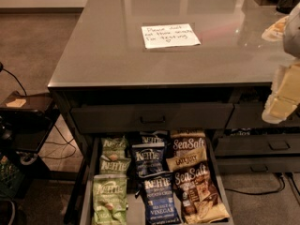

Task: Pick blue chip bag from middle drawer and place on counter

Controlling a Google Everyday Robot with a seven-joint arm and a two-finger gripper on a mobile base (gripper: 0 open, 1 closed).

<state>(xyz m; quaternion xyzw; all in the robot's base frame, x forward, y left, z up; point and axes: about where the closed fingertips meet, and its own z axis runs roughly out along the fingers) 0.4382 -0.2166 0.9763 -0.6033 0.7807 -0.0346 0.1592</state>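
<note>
The middle drawer (86,198) is pulled open below the counter (112,50). In its centre column lie dark blue Kettle bags; the front blue chip bag (160,201) reads "Sea Salt & Vinegar", with two more blue bags (148,159) behind it. Green Kettle bags (109,198) fill the left column and brown Sea Salt bags (199,193) the right. My gripper (282,100) shows as a pale blurred shape at the right edge, at counter-front height, above and to the right of the drawer and apart from the bags.
A white handwritten note (170,35) lies on the counter. A closed drawer front with a dark handle (152,119) sits above the open drawer; more closed fronts (279,145) are at the right. A black stand (23,111) with cables is at the left.
</note>
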